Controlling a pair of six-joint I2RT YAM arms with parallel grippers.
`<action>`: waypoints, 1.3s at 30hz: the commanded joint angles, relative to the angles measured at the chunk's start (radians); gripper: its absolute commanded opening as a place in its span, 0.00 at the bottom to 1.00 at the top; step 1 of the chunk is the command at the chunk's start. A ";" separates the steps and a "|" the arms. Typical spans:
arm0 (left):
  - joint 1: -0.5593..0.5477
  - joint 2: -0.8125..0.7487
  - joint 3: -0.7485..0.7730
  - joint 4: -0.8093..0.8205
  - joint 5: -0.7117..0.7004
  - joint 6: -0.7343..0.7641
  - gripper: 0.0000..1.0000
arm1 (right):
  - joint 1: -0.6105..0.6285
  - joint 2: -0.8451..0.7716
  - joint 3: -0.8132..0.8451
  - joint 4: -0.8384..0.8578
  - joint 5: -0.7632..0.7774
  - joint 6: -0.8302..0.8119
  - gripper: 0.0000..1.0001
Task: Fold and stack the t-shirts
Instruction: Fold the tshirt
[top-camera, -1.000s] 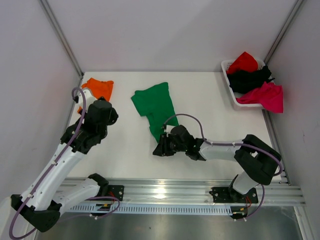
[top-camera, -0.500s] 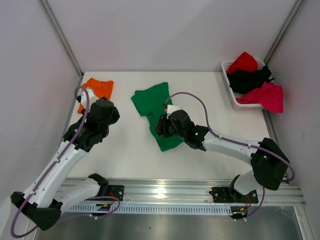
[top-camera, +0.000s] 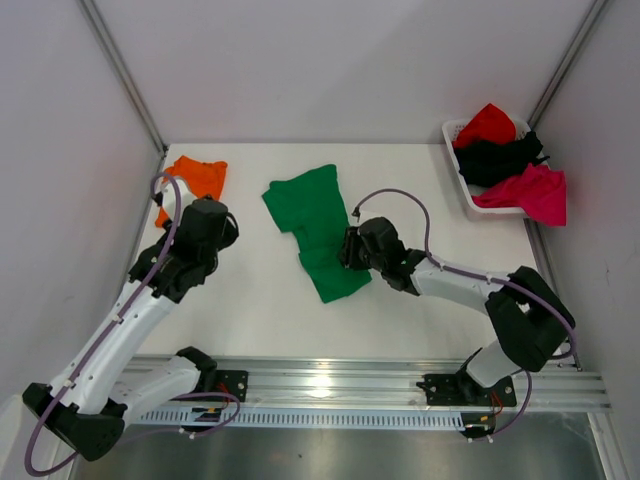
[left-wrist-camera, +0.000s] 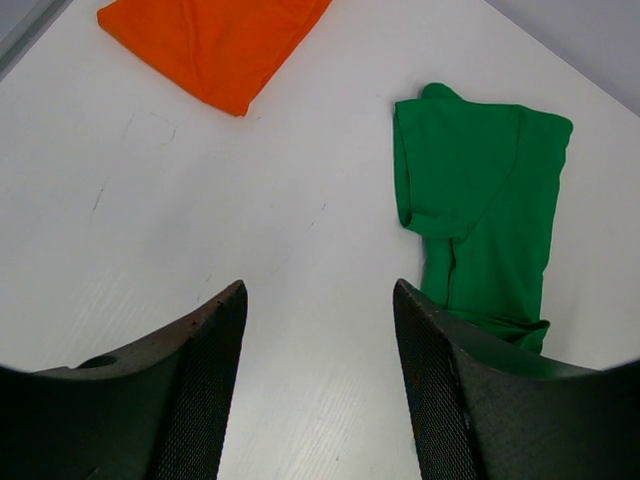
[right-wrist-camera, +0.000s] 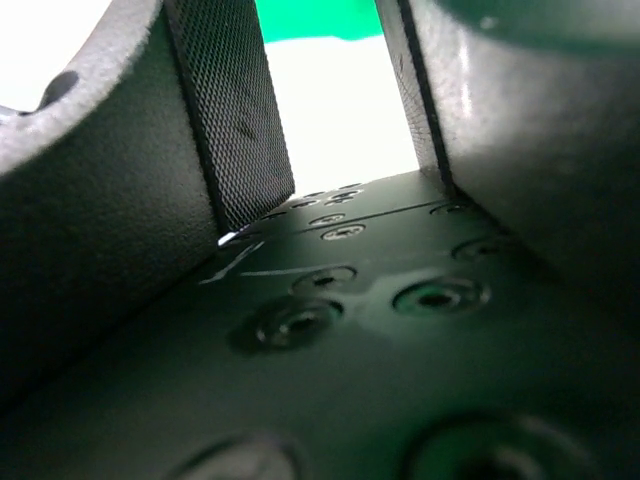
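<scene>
A bright green t-shirt (top-camera: 312, 225) (left-wrist-camera: 480, 200) lies partly folded in the middle of the white table (top-camera: 250, 290). At the far left an orange t-shirt (top-camera: 196, 178) (left-wrist-camera: 215, 45) lies folded. My right gripper (top-camera: 349, 245) (right-wrist-camera: 325, 40) is low at the green shirt's right edge, open, with only table and a strip of green (right-wrist-camera: 318, 18) showing between its fingers. My left gripper (top-camera: 222, 228) (left-wrist-camera: 320, 290) hovers open over bare table between the two shirts, holding nothing.
A white basket (top-camera: 462, 185) at the back right holds red (top-camera: 487, 122), black (top-camera: 500, 158) and magenta (top-camera: 535, 192) t-shirts. Grey walls close in both sides. A metal rail (top-camera: 330, 380) runs along the near edge.
My right gripper moved from the green shirt's near end up and rightward across it to its right edge, uncovering that end. The left arm barely shifted.
</scene>
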 joint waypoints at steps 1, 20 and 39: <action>0.011 -0.011 -0.003 0.032 0.013 0.014 0.63 | -0.042 0.061 -0.032 0.095 -0.042 0.009 0.38; 0.041 -0.042 -0.020 0.036 0.028 0.022 0.64 | -0.099 0.158 -0.093 0.136 -0.182 0.149 0.38; 0.056 -0.028 -0.022 0.053 0.063 0.028 0.64 | 0.059 -0.039 -0.179 -0.147 -0.070 0.227 0.38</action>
